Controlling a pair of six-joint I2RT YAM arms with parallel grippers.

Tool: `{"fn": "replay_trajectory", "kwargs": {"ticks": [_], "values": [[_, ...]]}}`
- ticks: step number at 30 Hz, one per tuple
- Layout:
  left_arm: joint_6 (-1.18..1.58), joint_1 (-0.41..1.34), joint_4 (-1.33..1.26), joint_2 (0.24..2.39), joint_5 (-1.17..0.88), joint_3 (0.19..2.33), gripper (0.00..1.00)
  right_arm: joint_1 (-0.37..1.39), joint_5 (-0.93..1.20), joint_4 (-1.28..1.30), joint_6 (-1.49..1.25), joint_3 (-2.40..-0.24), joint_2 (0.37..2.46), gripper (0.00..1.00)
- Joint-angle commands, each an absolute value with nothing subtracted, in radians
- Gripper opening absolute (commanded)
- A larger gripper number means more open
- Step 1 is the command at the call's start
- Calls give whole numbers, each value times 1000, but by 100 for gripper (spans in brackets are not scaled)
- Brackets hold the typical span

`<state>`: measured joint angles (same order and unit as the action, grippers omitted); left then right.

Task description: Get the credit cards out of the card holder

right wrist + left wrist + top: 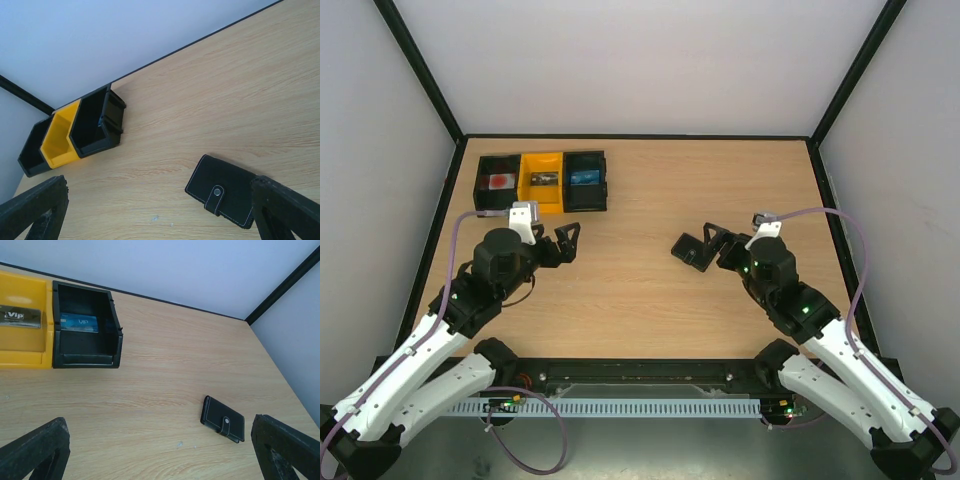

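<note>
The card holder [691, 250] lies shut on the table right of centre, a black wallet with its snap tab fastened. It also shows in the left wrist view [222, 418] and the right wrist view [222, 189]. My right gripper [713, 248] is open and empty just right of it; in the right wrist view [160, 220] the right finger [285, 210] is at the wallet's edge. My left gripper [565, 246] is open and empty, well left of the wallet. A light blue credit card [79, 322] lies in the tray's right compartment. Any cards inside the wallet are hidden.
The black-and-yellow three-compartment tray [582, 200] stands at the back left. A dark card [20, 316] lies in its yellow middle compartment and a red one [501, 181] in its left compartment. Black frame posts and white walls bound the table.
</note>
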<state>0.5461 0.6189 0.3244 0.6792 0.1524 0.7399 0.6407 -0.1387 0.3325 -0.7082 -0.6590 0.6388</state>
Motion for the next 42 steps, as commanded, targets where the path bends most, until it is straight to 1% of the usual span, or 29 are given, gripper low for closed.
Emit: {"fn": "replay_trajectory", "kwargs": {"ticks": [1,10,15,19,22,25,27,28,31,33,36,39,42], "values": [[546,623,301,676,165,749,100,637,-178,330,-715,-650,605,98],[580,622,306,725,227,744,100,637,-168,314,-719,-632,596,98],[584,622,304,757,200,751,100,637,-161,313,-719,-629,601,97],[578,621,293,754,219,738,100,637,-159,310,-720,-627,603,98],[579,623,290,776,307,725,100,637,-141,299,-722,-623,603,98],[606,611,313,849,429,748,100,637,-135,292,-723,-621,601,98],[636,556,346,927,443,794,96,637,-129,287,-719,-620,596,98],[642,520,350,964,415,815,94,637,-123,284,-716,-620,595,98],[645,388,315,1051,322,848,83,637,-105,275,-711,-619,591,98],[648,332,288,1099,303,870,79,637,-91,271,-709,-621,592,98],[626,262,233,1162,349,896,76,637,-71,268,-698,-621,587,98],[613,160,183,1229,327,922,64,638,-45,260,-688,-616,576,97],[598,81,71,1287,258,909,63,637,-32,259,-678,-615,569,98]]}}
